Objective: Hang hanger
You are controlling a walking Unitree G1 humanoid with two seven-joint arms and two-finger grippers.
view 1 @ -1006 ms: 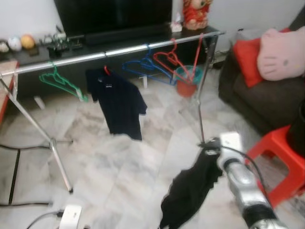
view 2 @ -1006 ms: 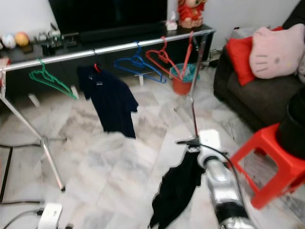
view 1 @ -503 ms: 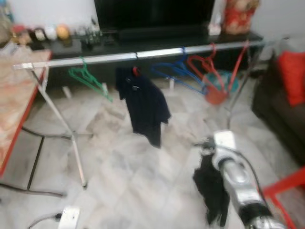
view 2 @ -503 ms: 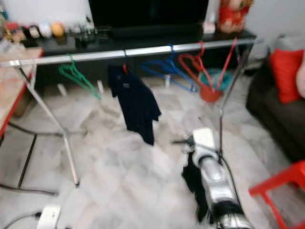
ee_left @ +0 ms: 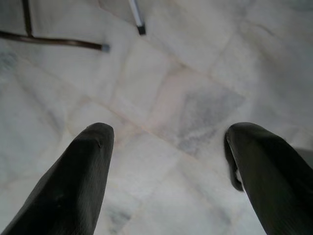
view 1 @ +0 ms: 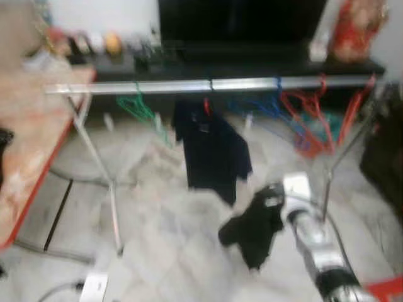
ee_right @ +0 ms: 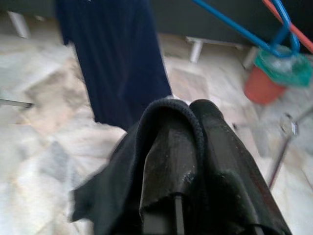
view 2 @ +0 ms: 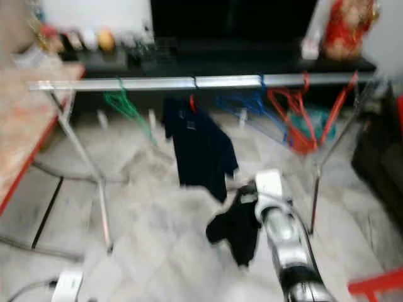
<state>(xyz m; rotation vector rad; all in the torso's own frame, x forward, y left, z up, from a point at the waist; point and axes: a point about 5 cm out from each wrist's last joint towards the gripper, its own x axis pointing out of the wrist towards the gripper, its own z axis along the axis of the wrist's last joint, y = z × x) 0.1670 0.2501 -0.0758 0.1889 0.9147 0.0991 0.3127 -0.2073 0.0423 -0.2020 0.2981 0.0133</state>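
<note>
You're facing the long silver rail (view 1: pixel 208 85) of the clothes rack, running left to right across the far side of the marble floor (view 1: pixel 164 251), and the head views are smearing, so fine detail is going soft on you. A dark shirt (view 1: pixel 213 150) is hanging near the middle of that rail on a red hook; to its left a green hanger (view 1: pixel 140 108) is dangling empty, and to its right blue hangers (view 1: pixel 267 107) and red hangers (view 1: pixel 308 116) are crowding toward the far right end. Near you on the right, your right gripper (view 1: pixel 272 202) is holding out a black garment (view 1: pixel 252 228), and in the right wrist view the two fingers are pressed together with that cloth draped over and around them, so you're clamped on it. The bundle is sitting well short of the rail, just near of the hanging shirt. I can't make out a hanger inside the bundle, so treat it as hidden. Expect this load to be light, soft and floppy: it's sagging and bunching already, and fabric alone could be slipping through smooth pads. If there's a stiff hook in there, that's the part you want gripped, close under the hook. Your left gripper (ee_left: pixel 166 142) is hanging low over bare floor with its fingers (ee_left: pixel 78 176) spread wide apart and nothing between them.
</note>
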